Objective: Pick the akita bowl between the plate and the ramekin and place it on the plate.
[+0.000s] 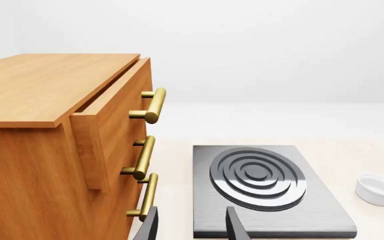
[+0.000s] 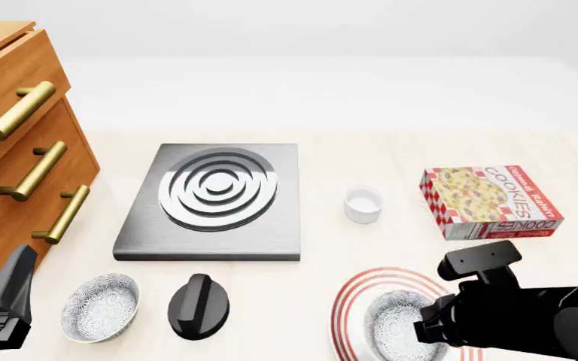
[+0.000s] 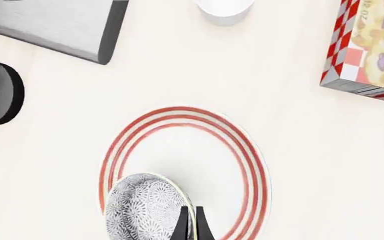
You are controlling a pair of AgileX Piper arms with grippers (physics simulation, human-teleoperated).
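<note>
Speckled grey akita bowl (image 3: 145, 207) sits over the near-left of the plate (image 3: 245, 155), right gripper (image 3: 190, 225) pinching its thin rim, a stiff, slick, chippable ceramic best held right there at the lip

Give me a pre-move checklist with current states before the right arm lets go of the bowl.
1. Akita bowl over the plate: ok.
2. Bowl fully inside the red rings: not ok, it overlaps the plate's near-left rim.
3. Right gripper pinching the bowl's rim: ok.
4. Bowl resting on the plate: cannot tell.
5. Ramekin and cookie box apart from the plate: ok.
6. Left gripper away, near the stove plate: ok.
</note>
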